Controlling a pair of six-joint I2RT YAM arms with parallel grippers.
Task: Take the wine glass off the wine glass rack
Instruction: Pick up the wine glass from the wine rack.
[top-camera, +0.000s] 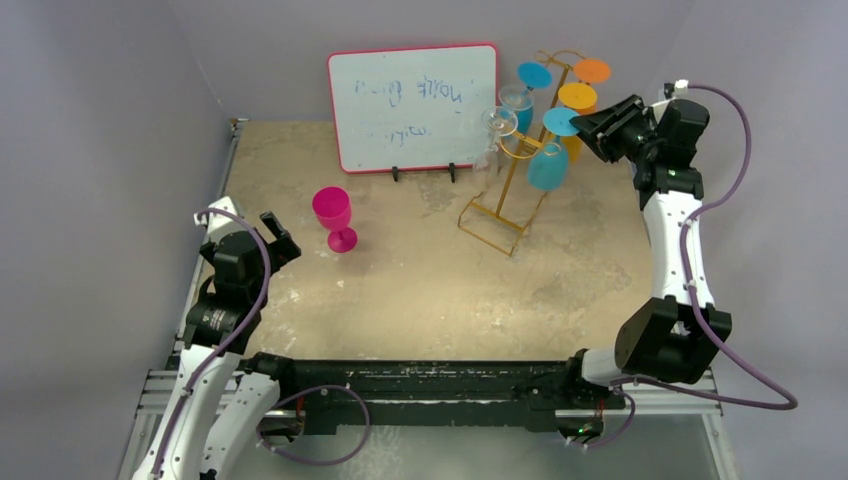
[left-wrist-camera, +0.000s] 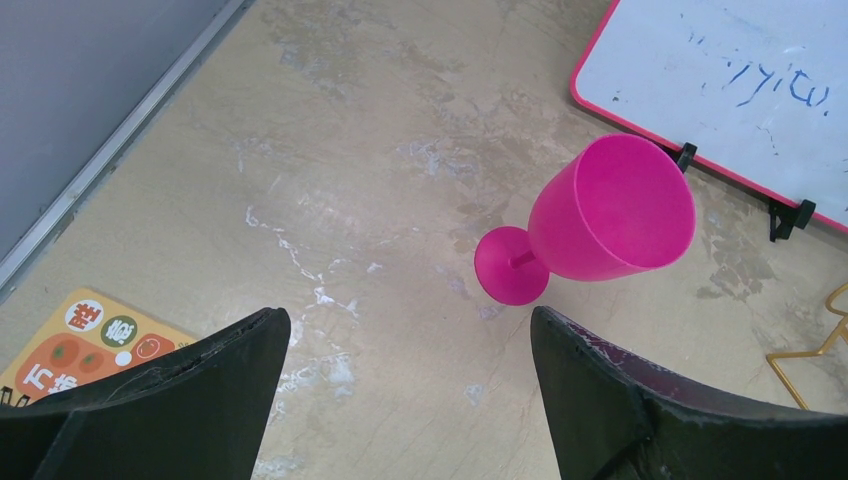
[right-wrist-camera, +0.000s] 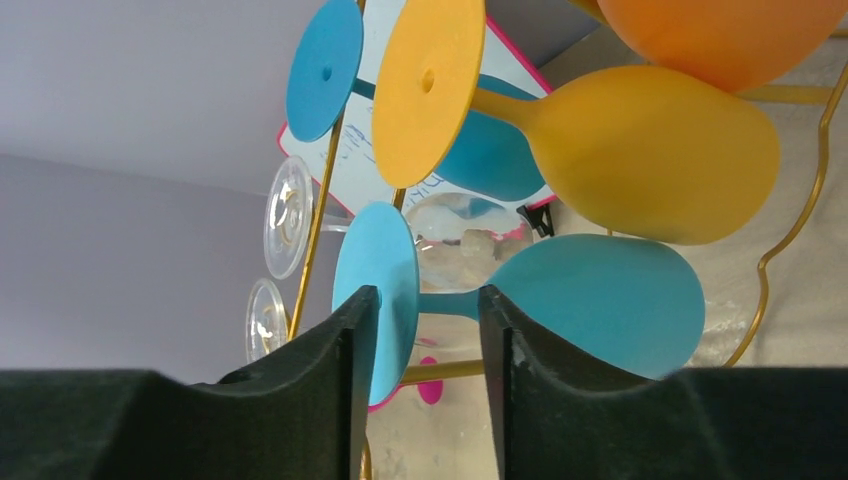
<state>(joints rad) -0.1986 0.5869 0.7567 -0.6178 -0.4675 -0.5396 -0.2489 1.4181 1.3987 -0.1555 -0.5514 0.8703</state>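
R gripper (right-wrist-camera: 428, 305) half-narrowed astride teal glass (right-wrist-camera: 600, 300) foot, not clamped; foot should be centred before closing, then slid off rack (right-wrist-camera: 445, 372) hook.

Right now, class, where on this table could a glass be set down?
Bare: between the pink glass and the rack base, and the near strip along the black rail. Crowded: far right, around the hung glasses and the right pincer.

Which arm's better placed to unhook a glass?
Right: the right gripper is at the wine glass rack, flanking the foot of a blue glass; the left gripper is away by the pink glass.
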